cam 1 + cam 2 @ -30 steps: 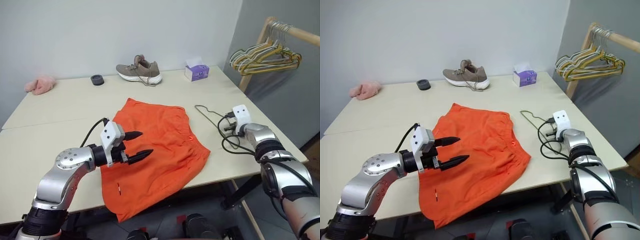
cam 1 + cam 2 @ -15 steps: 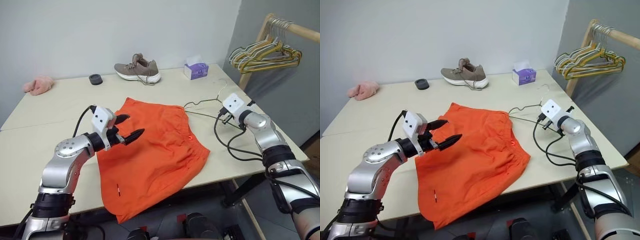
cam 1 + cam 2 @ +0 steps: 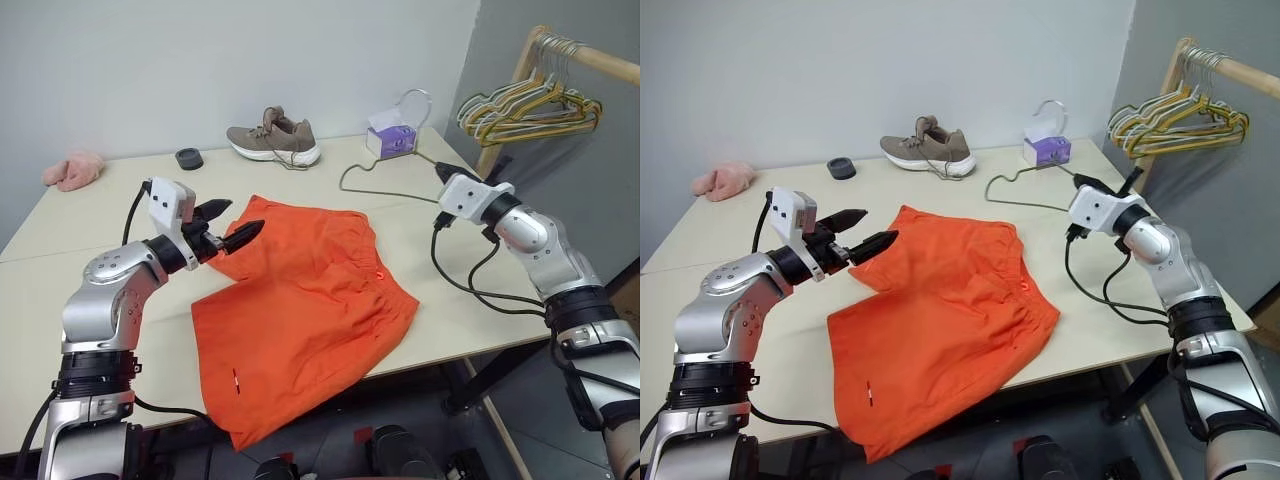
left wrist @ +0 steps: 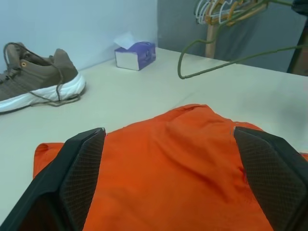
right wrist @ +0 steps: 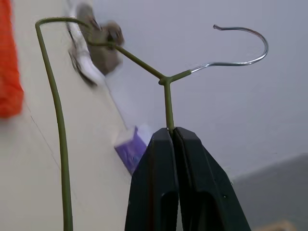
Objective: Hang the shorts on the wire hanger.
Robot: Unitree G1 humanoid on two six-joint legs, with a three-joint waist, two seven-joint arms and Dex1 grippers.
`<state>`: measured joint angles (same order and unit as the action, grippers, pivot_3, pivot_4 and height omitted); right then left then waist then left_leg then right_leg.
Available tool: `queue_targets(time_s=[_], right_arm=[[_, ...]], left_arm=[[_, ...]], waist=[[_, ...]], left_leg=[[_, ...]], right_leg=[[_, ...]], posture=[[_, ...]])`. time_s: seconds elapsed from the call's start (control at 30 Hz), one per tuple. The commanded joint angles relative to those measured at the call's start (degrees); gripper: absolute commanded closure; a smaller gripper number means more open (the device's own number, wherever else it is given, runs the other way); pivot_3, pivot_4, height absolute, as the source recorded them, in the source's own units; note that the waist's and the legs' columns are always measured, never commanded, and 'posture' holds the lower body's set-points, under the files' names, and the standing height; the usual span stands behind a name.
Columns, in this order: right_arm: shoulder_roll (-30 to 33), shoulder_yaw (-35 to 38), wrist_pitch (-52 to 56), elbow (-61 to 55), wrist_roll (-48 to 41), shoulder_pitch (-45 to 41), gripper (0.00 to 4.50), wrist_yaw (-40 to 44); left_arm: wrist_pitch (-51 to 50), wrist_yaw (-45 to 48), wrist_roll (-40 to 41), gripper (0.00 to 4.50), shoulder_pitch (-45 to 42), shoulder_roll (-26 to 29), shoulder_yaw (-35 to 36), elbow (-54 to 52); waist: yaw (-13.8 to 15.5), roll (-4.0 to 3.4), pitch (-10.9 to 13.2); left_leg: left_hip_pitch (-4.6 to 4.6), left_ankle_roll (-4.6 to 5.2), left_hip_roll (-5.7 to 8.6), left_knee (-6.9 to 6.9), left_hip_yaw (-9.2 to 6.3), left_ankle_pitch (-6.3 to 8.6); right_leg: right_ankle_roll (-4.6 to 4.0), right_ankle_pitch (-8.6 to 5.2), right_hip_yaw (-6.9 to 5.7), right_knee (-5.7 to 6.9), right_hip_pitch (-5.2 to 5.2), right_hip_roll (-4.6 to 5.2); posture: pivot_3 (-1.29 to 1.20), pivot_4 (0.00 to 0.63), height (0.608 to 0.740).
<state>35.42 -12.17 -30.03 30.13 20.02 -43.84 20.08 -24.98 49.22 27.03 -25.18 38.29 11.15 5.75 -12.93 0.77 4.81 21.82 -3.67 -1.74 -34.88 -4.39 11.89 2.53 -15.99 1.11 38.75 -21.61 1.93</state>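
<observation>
Shorts (image 3: 305, 300): head view; bright orange, spread flat on the pale table (image 3: 90, 290), near edge hanging over the table's near side.
Left gripper (image 3: 228, 224): head view; raised above the far left corner of the shorts, fingers spread wide, nothing between them.
Right gripper (image 3: 1092, 184): head view; lifted over the right part of the table, fingers pinched together on the wire hanger (image 3: 378, 170).
Wire hanger: head view; clear of the table, its thin wire reaching left from the gripper, hook standing up in front of the purple tissue box (image 3: 392, 141).
Far edge of table: head view; brown shoe (image 3: 273, 139) in the middle, small dark round object (image 3: 188, 158) to its left, pink fluffy cloth (image 3: 72, 170) at far left.
Right of table: head view; wooden rail (image 3: 590, 62) with a bunch of coloured hangers (image 3: 530, 108).
Left wrist view: both black fingers (image 4: 79, 173) stand far apart at the frame sides; orange shorts lie between and beyond them, not touched; shoe, tissue box and the hanger's green wire lie farther off.
Right wrist view: the two fingers (image 5: 159, 192) closed tight together on the hanger's straight wire just below its neck; silver hook curves above; shoe and tissue box blurred behind.
</observation>
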Motion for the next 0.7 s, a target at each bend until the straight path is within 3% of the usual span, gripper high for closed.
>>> queue_targets(time_s=[0.03, 0.3, 0.67, 0.7], right_arm=[[-0.15, -0.36, -4.49, -3.69, -2.11, 0.35, 4.5, 2.77], [-2.47, -3.64, -9.98, -11.27, -6.72, 2.58, 4.5, 11.25], [-5.04, -4.1, -9.29, -16.57, -9.83, 3.91, 4.5, 15.73], [-5.21, -4.09, -9.15, -16.88, -9.99, 4.06, 4.5, 15.92]], left_arm=[[0.63, 3.5, -0.13, 0.02, -1.29, 2.07, -0.46, 0.36], [2.07, 15.02, -2.92, 0.02, -1.47, 6.94, -6.48, 2.02], [3.07, 20.34, -5.41, 0.02, -0.15, 5.74, -12.45, 0.85], [3.55, 20.43, -5.97, 0.19, -0.05, 5.71, -12.87, 1.12]], waist=[[0.05, 0.0, 0.0], [0.19, 0.02, 0.03], [0.33, 0.03, 0.04], [0.33, 0.02, 0.04]], left_leg=[[0.0, 0.0, 0.0, 0.0, 0.0, 0.0], [-0.02, -0.01, 0.0, -0.01, -0.01, 0.0], [-0.02, 0.0, -0.01, -0.01, -0.03, 0.0], [-0.03, 0.0, -0.01, -0.01, -0.03, 0.0]], right_leg=[[0.0, 0.0, 0.0, 0.01, 0.0, 0.0], [0.0, 0.0, -0.02, 0.03, 0.02, 0.01], [-0.02, -0.01, -0.03, 0.06, 0.02, 0.02], [-0.02, -0.01, -0.03, 0.07, 0.01, 0.01]], posture=[[-0.19, 0.032, 0.74], [-0.18, 0.034, 0.74], [-0.19, 0.034, 0.74], [-0.19, 0.033, 0.74]])
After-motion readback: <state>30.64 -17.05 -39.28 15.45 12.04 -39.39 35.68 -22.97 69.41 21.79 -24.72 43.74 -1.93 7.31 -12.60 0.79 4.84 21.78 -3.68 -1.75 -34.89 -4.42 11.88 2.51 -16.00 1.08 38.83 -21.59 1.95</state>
